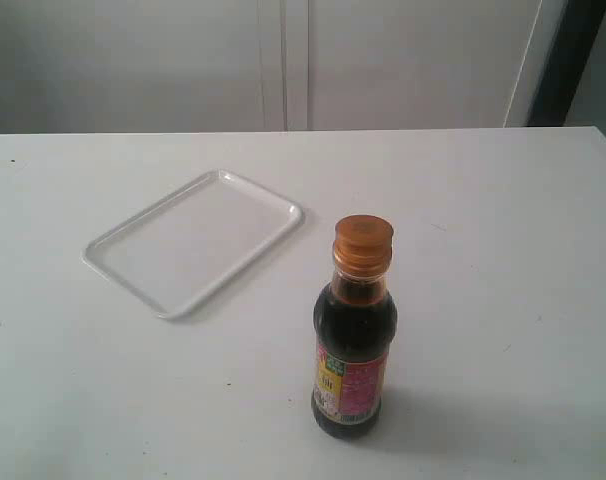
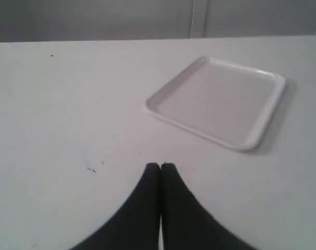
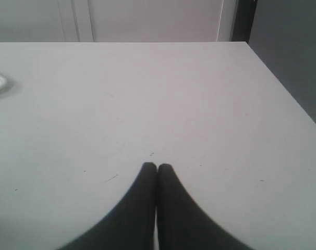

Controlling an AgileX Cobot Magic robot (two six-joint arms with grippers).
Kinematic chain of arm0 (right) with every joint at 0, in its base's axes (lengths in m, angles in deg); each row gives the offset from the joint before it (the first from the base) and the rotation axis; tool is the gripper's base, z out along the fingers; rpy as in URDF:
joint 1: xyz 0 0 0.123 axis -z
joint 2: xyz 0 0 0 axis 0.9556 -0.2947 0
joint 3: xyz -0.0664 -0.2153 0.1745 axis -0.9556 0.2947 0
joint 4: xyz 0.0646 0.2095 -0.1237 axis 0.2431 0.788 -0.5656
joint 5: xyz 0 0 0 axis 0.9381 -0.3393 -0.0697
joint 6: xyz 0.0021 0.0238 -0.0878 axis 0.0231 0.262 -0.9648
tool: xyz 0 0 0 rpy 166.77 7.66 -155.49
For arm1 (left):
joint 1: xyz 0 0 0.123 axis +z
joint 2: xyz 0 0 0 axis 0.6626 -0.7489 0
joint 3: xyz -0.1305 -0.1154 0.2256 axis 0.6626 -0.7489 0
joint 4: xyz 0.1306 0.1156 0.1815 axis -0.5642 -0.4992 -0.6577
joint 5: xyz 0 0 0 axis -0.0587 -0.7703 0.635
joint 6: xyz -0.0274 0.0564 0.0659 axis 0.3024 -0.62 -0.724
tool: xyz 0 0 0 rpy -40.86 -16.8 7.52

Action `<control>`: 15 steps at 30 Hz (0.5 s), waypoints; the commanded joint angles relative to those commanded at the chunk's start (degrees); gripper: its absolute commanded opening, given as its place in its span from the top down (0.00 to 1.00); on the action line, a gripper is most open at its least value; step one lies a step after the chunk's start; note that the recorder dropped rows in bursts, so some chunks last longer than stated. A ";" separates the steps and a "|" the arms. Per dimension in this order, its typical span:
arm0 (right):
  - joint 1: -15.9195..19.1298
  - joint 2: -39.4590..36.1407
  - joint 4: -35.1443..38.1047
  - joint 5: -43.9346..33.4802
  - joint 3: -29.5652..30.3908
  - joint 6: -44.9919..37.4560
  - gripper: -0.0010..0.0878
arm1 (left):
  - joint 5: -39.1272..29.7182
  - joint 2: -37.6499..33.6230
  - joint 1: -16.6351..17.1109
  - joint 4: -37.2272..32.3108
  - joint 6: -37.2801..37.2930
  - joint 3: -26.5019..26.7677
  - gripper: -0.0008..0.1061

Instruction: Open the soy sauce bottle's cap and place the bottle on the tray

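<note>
While both claws are pressed together and hold nothing, the small clear soy sauce bottle point(image 1: 353, 340) full of dark liquid stands upright on the white table point(image 1: 503, 250). Its round orange plastic cap point(image 1: 363, 243) is closed. The flat white plastic tray point(image 1: 195, 241) lies near it, not touching. The left black claw point(image 2: 160, 165) and the right black claw point(image 3: 157, 166) hang over bare table.

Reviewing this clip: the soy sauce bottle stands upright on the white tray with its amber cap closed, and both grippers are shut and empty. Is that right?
Not quite. The soy sauce bottle stands on the bare table, apart from the tray, which holds nothing; the exterior view shows this. The rest holds: it is upright, its cap is closed, and the left gripper and right gripper are shut and empty.
</note>
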 joint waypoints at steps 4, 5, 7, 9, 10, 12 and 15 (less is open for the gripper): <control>0.00 0.00 0.00 0.00 0.00 0.00 0.99 | 8.81 0.00 0.00 0.00 8.45 0.00 0.99; 0.00 0.00 0.00 0.00 0.00 0.00 0.99 | 11.81 0.00 0.00 0.00 9.95 0.00 0.99; 0.00 0.00 0.00 0.00 0.00 0.00 0.99 | 18.14 0.00 0.00 0.00 10.69 0.00 0.99; 0.00 0.00 0.00 0.00 0.00 0.00 0.99 | 23.56 0.00 0.00 0.00 10.82 0.00 0.99; 0.00 0.00 0.00 0.00 0.00 0.00 0.99 | 23.92 0.00 0.00 0.00 10.96 0.00 0.99; 0.00 0.00 0.00 0.00 0.00 0.77 0.99 | 21.70 0.00 0.00 0.00 10.96 0.78 0.99; 0.00 0.00 0.00 0.00 0.00 0.77 0.99 | 15.71 -1.67 0.00 -0.10 11.23 4.65 0.99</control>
